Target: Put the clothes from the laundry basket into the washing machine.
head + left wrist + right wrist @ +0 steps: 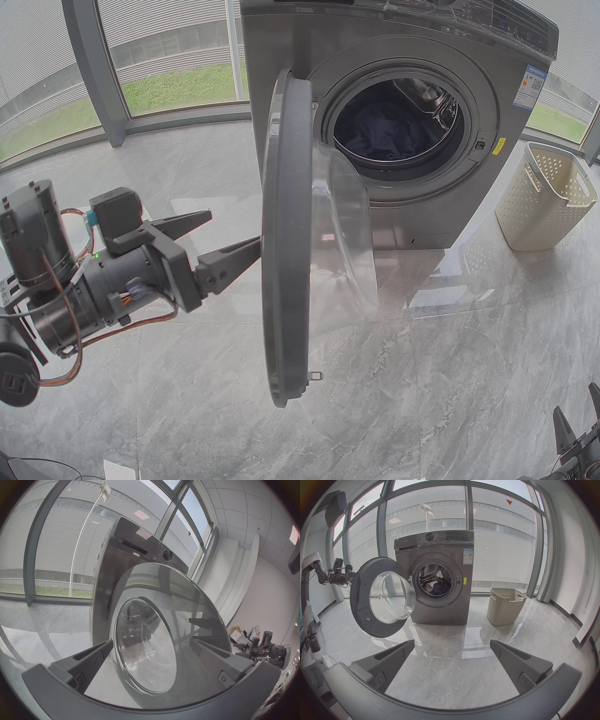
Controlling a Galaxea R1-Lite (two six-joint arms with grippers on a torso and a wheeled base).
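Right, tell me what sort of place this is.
Probably a laundry corner in a test room: a washing machine and a laundry basket stand on a polished stone floor beside tall windows.

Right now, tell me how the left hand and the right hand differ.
Place: the left hand is raised beside the open washer door, at its outer side; the right hand sits low over bare floor, well back from the washer.
Direction: the left hand's fingers point sideways at the door, while the right hand's point ahead toward the washer.
Shared: both hands are open and hold nothing.
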